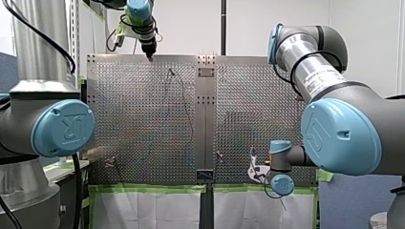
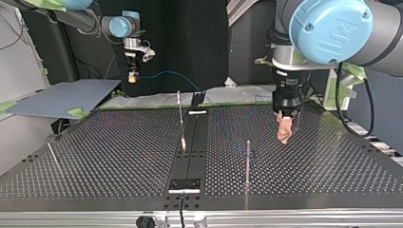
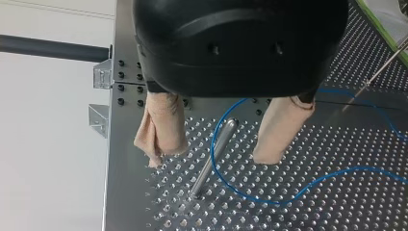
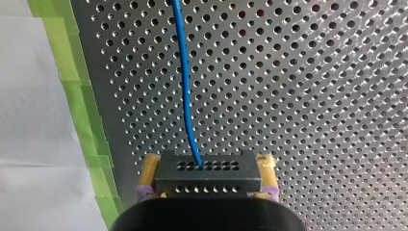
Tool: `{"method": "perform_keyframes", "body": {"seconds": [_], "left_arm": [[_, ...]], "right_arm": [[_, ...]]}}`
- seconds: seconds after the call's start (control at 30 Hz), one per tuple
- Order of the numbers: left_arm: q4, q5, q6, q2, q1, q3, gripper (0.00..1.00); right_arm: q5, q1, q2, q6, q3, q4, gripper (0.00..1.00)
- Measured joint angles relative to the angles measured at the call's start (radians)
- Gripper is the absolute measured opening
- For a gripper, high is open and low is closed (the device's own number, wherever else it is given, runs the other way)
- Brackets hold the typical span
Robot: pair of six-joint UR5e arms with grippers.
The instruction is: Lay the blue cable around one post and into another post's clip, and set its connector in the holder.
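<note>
- Nearest, at the right wrist view's lower edge: my right claw (image 4: 208, 166), its yellow pads closed on the black connector (image 4: 207, 179), which fills the gap between them.
- From the connector the blue cable (image 4: 185, 82) leaves straight ahead of this claw. Its long axis points away over the bench (image 4: 312, 96), roughly alongside the green tape (image 4: 82, 106) at the bench's border.
- Mid-bench: the cable lies slack on the perforated surface, bowing toward the far side.
- Far side: a metal post (image 3: 214, 154) stands upright, and the cable curves just beside its base. The post sits on the outer side of that curve, so the cable is judged not yet led around it. Whether the two touch cannot be told.
- Farthest: my left claw (image 3: 210, 160), its beige-padded fingers (image 3: 161, 125) spread wide and holding nothing. In the left wrist view the post appears in the gap between them; the top view shows it standing apart from the claw.
- Governing relation (a judgement): the connector end is with my right arm, while the bend and the post lie close to my left claw. My left arm is therefore the nearer one for guiding the cable around the post.
</note>
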Motion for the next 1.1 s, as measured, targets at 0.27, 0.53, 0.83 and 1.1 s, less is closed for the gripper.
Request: {"method": "perform_keyframes", "body": {"seconds": [0.27,0.53,0.83,1.1], "left_arm": [[0.0,-0.002,-0.011,0.0,-0.004,0.0,1.0],[0.0,-0.011,-0.015,0.0,-0.008,0.0,1.0],[0.029,0.012,-0.013,0.023,-0.023,-0.045,1.0],[0.096,0.078,-0.06,0.049,-0.077,-0.113,1.0]], "right_arm": [[0.0,-0.001,0.0,0.0,0.0,0.0,0.02],[0.0,-0.002,0.0,0.0,0.0,-0.001,0.02],[0.0,-0.002,0.0,0.001,0.0,-0.003,0.02],[0.0,-0.002,0.0,0.003,0.0,-0.004,0.02]]}}
